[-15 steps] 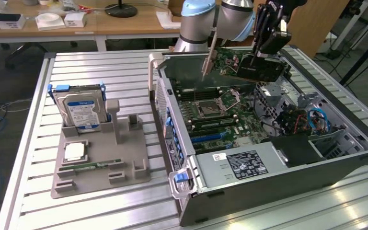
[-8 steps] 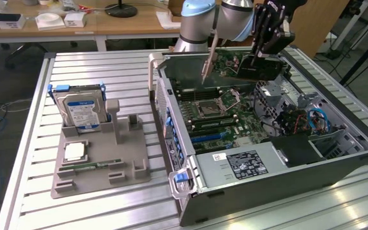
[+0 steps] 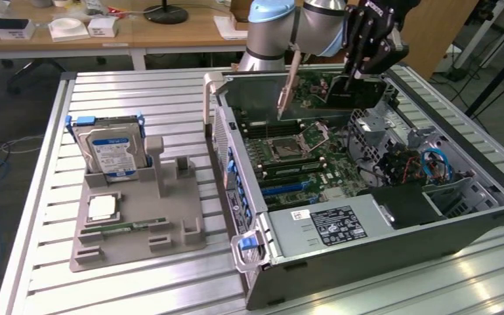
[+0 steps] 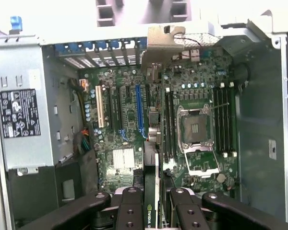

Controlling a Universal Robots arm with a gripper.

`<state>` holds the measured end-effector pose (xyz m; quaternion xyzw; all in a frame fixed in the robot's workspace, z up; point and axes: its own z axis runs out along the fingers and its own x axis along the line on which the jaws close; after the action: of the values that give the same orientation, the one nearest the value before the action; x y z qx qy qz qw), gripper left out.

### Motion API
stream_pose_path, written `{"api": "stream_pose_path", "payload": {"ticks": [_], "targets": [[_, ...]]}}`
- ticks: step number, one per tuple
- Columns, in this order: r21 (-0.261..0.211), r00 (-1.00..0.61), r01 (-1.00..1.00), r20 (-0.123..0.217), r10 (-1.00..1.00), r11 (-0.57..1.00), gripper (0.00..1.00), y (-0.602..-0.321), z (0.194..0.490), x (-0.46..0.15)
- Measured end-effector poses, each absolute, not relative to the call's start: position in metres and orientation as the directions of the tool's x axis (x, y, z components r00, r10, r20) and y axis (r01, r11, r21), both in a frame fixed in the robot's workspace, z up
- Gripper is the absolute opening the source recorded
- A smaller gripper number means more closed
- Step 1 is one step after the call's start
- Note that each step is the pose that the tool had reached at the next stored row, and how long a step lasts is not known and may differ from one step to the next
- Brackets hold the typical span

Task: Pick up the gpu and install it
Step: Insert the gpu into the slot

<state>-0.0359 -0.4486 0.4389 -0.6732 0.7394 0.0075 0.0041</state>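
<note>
In the exterior view the gripper (image 3: 350, 79) hangs over the far end of one open computer case (image 3: 462, 230). Its fingers are closed on the top edge of the single gpu (image 3: 354, 94), a thin flat card with a black face, held on edge. A pale silvery-beige bracket (image 3: 288, 85) runs down the end of the card that points toward the exterior view's left. The card hangs directly below the hand, above the green motherboard (image 3: 300, 164); whether it touches a slot cannot be told. Well away from the hand, toward the exterior view's left, one grey holder (image 3: 178, 216) sits on the slatted table (image 3: 42, 262). It carries one blue-labelled hard drive (image 3: 112, 149) standing upright, one square processor (image 3: 102, 207) lying flat and one narrow green memory stick (image 3: 136, 225). In the wrist view the gripper (image 4: 151, 203) clamps the gpu (image 4: 153, 167) between two black fingers (image 4: 129, 211). The card is seen edge-on, with a small label showing between the fingers and its bracket (image 4: 175, 40) at the end farthest from the hand. Beyond the card lies the motherboard (image 4: 125, 120) with one white slot (image 4: 99, 105), one blue slot (image 4: 138, 108) and one empty processor socket (image 4: 197, 125). One grey power supply (image 4: 29, 120) sits off to one side of the hand.
</note>
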Motion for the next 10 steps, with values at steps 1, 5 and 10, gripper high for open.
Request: {"api": "stream_pose_path", "payload": {"ticks": [1, 5, 10], "targets": [[0.006, -0.076, -0.997, -0.016, -0.997, 0.076, 0.26, -0.4486, 0.4389, -0.0359], [0.006, -0.075, -0.997, -0.016, -0.997, 0.074, 0.26, -0.4486, 0.4387, -0.0359], [0.005, -0.074, -0.997, -0.016, -0.997, 0.074, 0.26, -0.4486, 0.4382, -0.0359]]}}
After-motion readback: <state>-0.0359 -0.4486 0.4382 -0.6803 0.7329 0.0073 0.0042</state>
